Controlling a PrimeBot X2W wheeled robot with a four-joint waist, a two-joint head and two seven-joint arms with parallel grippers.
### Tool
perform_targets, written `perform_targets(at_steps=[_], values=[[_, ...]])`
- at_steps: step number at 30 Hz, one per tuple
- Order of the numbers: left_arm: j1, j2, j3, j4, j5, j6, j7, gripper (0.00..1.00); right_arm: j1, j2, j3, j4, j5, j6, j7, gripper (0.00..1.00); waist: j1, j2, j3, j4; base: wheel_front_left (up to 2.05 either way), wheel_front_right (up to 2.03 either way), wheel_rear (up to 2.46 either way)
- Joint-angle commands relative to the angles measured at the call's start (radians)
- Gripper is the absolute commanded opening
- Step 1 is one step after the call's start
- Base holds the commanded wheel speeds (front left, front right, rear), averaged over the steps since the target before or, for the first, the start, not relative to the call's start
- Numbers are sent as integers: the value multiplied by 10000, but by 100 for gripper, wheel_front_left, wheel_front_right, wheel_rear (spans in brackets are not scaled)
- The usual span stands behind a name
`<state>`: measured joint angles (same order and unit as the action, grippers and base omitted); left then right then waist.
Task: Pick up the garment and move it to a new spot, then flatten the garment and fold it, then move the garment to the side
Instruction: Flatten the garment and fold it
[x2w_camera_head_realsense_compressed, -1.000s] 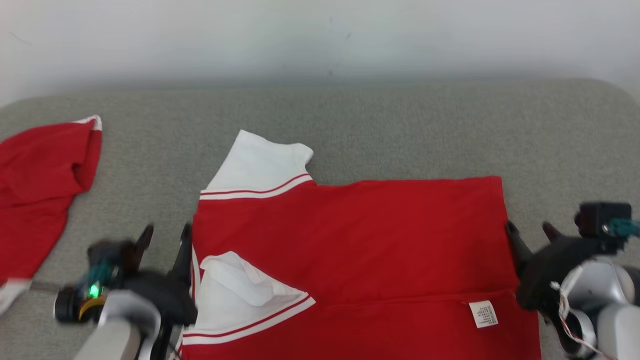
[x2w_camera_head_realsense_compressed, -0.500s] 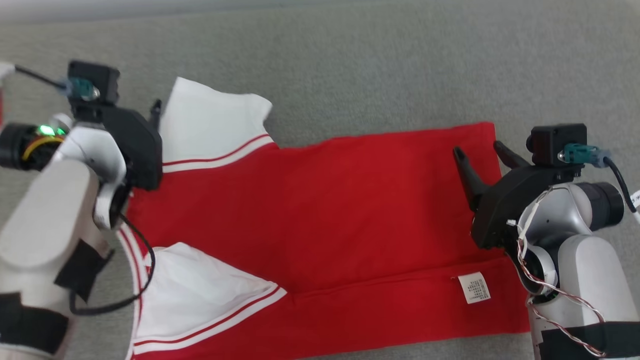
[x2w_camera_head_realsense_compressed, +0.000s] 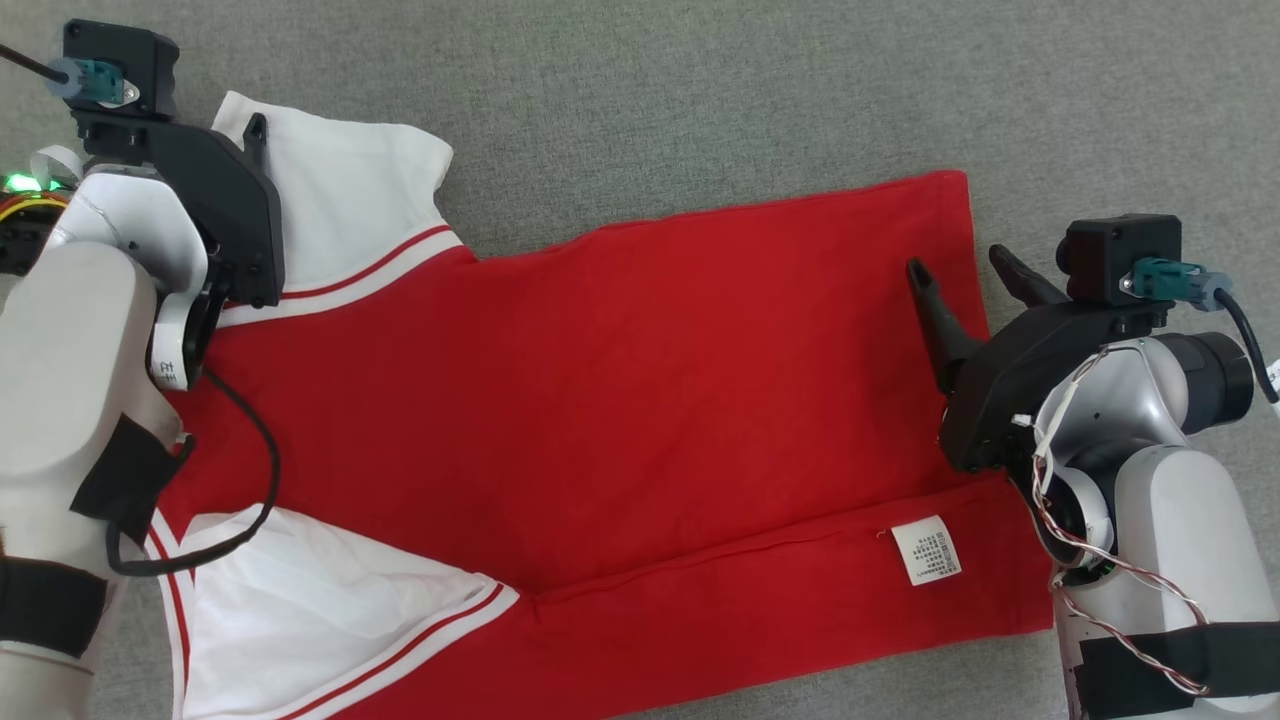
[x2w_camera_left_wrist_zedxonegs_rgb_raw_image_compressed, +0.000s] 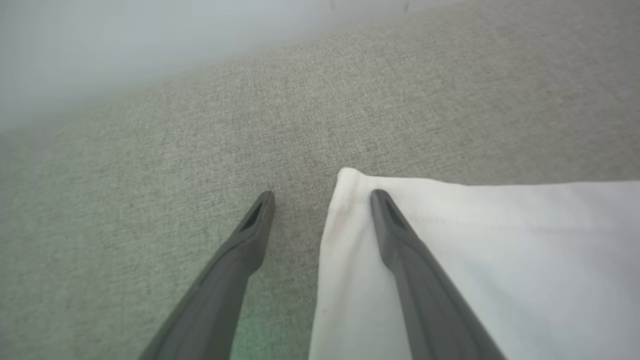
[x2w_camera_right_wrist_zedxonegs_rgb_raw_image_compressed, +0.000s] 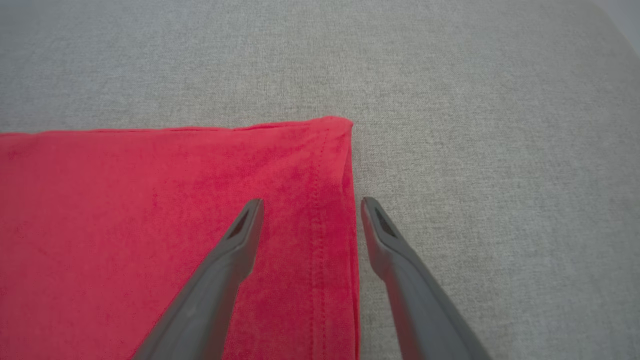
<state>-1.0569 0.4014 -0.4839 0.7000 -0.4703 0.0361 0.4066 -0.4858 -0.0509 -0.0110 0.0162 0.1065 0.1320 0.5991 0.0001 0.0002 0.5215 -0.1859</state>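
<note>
The garment (x2w_camera_head_realsense_compressed: 650, 380) is a red shirt with white sleeves, spread flat on the grey fabric surface (x2w_camera_head_realsense_compressed: 700, 100). My left gripper (x2w_camera_head_realsense_compressed: 228, 122) is open at the far white sleeve (x2w_camera_head_realsense_compressed: 350, 200). In the left wrist view the left gripper (x2w_camera_left_wrist_zedxonegs_rgb_raw_image_compressed: 322, 192) straddles the corner of the sleeve (x2w_camera_left_wrist_zedxonegs_rgb_raw_image_compressed: 500, 250), one finger over the white cloth and the other over bare grey. My right gripper (x2w_camera_head_realsense_compressed: 957, 258) is open at the red hem's far corner. In the right wrist view the right gripper (x2w_camera_right_wrist_zedxonegs_rgb_raw_image_compressed: 312, 201) straddles the edge of the hem (x2w_camera_right_wrist_zedxonegs_rgb_raw_image_compressed: 330, 210). Nothing is held.
A white care label (x2w_camera_head_realsense_compressed: 925, 550) lies on the folded strip near the right arm. The near white sleeve (x2w_camera_head_realsense_compressed: 300, 610) lies to the right of my left forearm. Bare grey surface stretches beyond the garment and to its right (x2w_camera_right_wrist_zedxonegs_rgb_raw_image_compressed: 500, 150). A pale wall (x2w_camera_left_wrist_zedxonegs_rgb_raw_image_compressed: 100, 50) backs the surface.
The head camera has tipped down, shifting the whole picture. My left gripper has gone from beside the near sleeve to the far sleeve's corner. The right gripper now straddles the hem edge. Both stayed open.
</note>
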Motion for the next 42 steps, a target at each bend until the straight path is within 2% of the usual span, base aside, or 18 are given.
perform_targets(at_steps=[1, 2, 3, 4, 5, 22, 23, 24, 29, 35, 36, 37, 38, 39, 42], values=[[416, -14, -127, 230, -55, 11, 281, 94, 95, 10, 53, 3, 2, -20, 3, 100, -1, -2, -97, 14, 0, 0, 0], [466, -13, -139, 209, -81, 9, 354, 63, 111, 8, 75, 10, 14, -18, 10, 100, -1, -2, -137, 18, 0, 0, 0], [510, -14, -142, 155, -135, -2, 417, 46, 118, 8, 95, 1, 31, -20, 26, 100, -1, -2, -162, 18, 0, 0, 0], [510, -14, -142, 155, -135, -2, 417, 46, 118, 8, 95, 1, 31, -20, 26, 100, -1, -2, -162, 18, 0, 0, 0], [579, 16, -144, 20, -171, 13, 480, 2, 108, 10, 140, -24, 43, -20, 47, 100, -1, -2, -196, 11, 0, 0, 0], [445, 444, 72, -645, -276, 337, 239, 0, -383, 10, 350, -43, -217, -20, 116, 100, -1, -2, 134, -38, 0, 0, 0], [447, 454, 89, -668, -295, 377, 207, 25, -411, 6, 368, -24, -170, -20, 99, 100, -1, -2, 136, -28, 0, 0, 0], [436, 453, 134, -695, -339, 419, 140, 100, -432, 6, 408, -4, -112, -20, 83, 100, -1, -2, 137, -23, 0, 0, 0], [201, 403, 107, -801, -327, 437, 149, 100, -455, 5, 544, 64, 57, -20, 56, 100, -1, -2, 185, -66, 0, 0, 0], [-26, 627, 67, -714, -317, 389, 361, 100, -521, 8, 578, 89, 7, -20, 47, 100, -1, -2, 240, -273, 0, 0, 0], [-29, 648, 55, -708, -341, 366, 418, 93, -540, 8, 569, 76, -3, -20, 56, 100, -1, -2, 258, -298, 0, 0, 0], [-22, 681, 12, -690, -324, 347, 501, 43, -556, 8, 558, 57, -10, -20, 60, 100, -1, -2, 280, -314, 0, 0, 0], [-19, 709, -34, -672, -317, 323, 609, 16, -572, 8, 544, 32, -19, -20, 73, 100, -1, -2, 306, -319, 0, 0, 0], [-29, 728, -58, -671, -338, 284, 699, 0, -588, 10, 529, 12, -37, -20, 96, 100, -1, -2, 324, -312, 0, 0, 0], [-41, 741, -124, -747, -441, 174, 902, 0, -636, 8, 486, -100, -304, -20, 260, 100, -1, -2, 364, -248, 0, 0, 0]])
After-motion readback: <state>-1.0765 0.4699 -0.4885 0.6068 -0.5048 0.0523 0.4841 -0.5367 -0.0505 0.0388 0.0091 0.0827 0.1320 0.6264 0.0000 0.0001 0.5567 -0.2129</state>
